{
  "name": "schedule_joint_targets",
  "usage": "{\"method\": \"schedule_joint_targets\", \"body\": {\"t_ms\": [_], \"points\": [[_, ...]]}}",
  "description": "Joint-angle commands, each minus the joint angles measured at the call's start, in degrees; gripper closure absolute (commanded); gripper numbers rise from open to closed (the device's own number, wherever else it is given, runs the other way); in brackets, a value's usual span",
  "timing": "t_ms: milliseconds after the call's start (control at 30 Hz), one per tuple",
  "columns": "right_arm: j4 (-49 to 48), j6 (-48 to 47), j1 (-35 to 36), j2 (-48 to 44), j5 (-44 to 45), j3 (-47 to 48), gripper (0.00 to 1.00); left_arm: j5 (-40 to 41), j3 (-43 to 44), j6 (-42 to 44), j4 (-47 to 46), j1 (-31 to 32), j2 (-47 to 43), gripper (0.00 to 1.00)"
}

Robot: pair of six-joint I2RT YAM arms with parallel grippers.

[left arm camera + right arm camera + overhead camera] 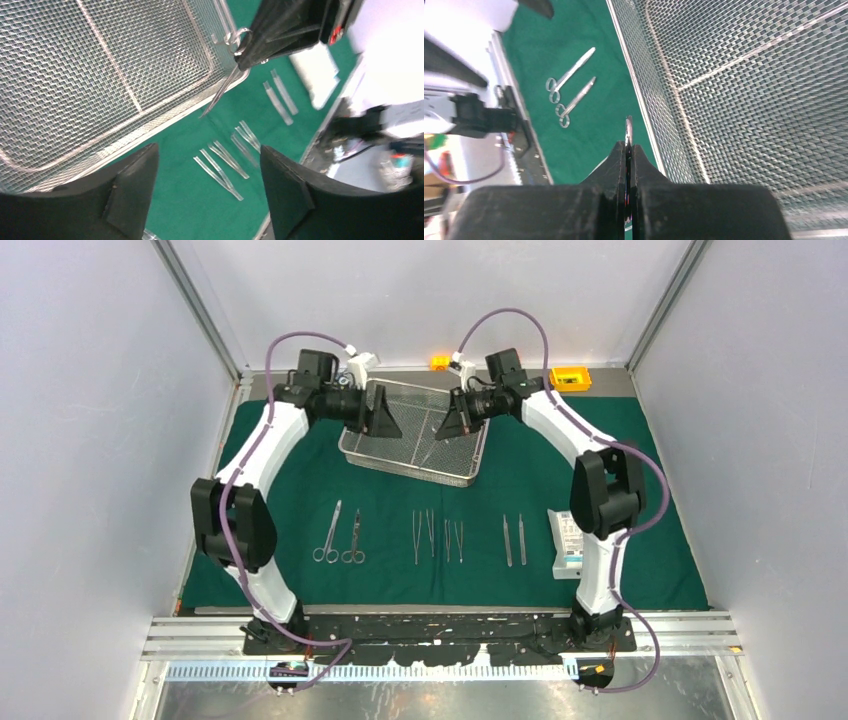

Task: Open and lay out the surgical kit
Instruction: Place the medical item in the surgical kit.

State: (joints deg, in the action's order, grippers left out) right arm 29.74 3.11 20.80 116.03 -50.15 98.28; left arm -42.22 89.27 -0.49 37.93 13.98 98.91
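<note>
1. Drape: dark green cloth, spread flat across the middle of the top view. We judge the opening step done.
2. Tray: steel wire mesh, upper centre of the top view, resting on the drape. The mesh that both wrist views show is bare. The grippers hide part of it from above, so we cannot vouch for every corner.
3. Forceps: two ring-handled pieces, side by side at the left end of the row in the lower middle of the top view.
4. Tweezers: four pieces at the centre of that row, close together.
5. Straight tweezers: two pieces, right of centre in the row.
6. Pouch: flat and white, at the right end of the row.
7. Right gripper: fingers pressed together on the held instrument, a slim ring-handled piece. It may be forceps or scissors. It hangs tip-down across the tray's rim, in the upper middle of the left wrist view.
8. Left gripper: fingers apart, nothing between them, over the tray's left side.
9. Progress: we judge the layout nearly complete. What is left is setting the held instrument down on the drape, probably near the other ring-handled pieces.
</note>
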Motion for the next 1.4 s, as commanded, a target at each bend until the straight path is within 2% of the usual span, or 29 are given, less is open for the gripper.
{"method": "schedule_joint_targets", "body": {"t_ms": [0, 200, 400, 467, 567, 900, 1033, 1233, 1367], "points": [[6.1, -17.1, 1.0, -11.8, 10.6, 0.3, 0.99, -17.0, 2.4, -20.4, -3.6, -2.2, 4.9, 0.21], [11.7, -24.4, 5.3, -17.6, 24.4, 1.3, 0.99, -23.4, 0.9, -47.8, -16.6, -1.6, 11.0, 0.22], [13.4, -28.4, 11.0, -20.8, 36.0, 1.2, 0.99, -27.8, -3.4, -75.9, -38.5, -0.2, 15.5, 0.27], [13.1, -29.3, 13.1, -21.2, 39.5, 0.6, 0.99, -28.0, -6.3, -85.9, -49.7, 0.7, 16.6, 0.28], [12.6, -30.5, 15.6, -21.1, 43.8, 0.3, 0.99, -28.6, -8.7, -95.0, -59.3, 2.5, 18.7, 0.3], [10.9, -39.6, 26.8, -19.5, 63.6, -2.1, 0.99, -30.4, -9.6, -101.6, -64.4, 5.4, 20.9, 0.31], [9.2, -42.7, 29.2, -18.3, 68.6, -3.4, 0.99, -30.7, -10.0, -102.8, -66.3, 6.1, 21.0, 0.36], [6.3, -45.1, 31.3, -17.7, 73.4, -6.1, 0.99, -30.8, -11.2, -102.7, -66.4, 6.9, 20.8, 0.61], [3.3, -47.1, 32.3, -17.5, 76.9, -8.5, 0.99, -31.1, -10.7, -102.7, -66.4, 7.6, 21.1, 0.71]]}}
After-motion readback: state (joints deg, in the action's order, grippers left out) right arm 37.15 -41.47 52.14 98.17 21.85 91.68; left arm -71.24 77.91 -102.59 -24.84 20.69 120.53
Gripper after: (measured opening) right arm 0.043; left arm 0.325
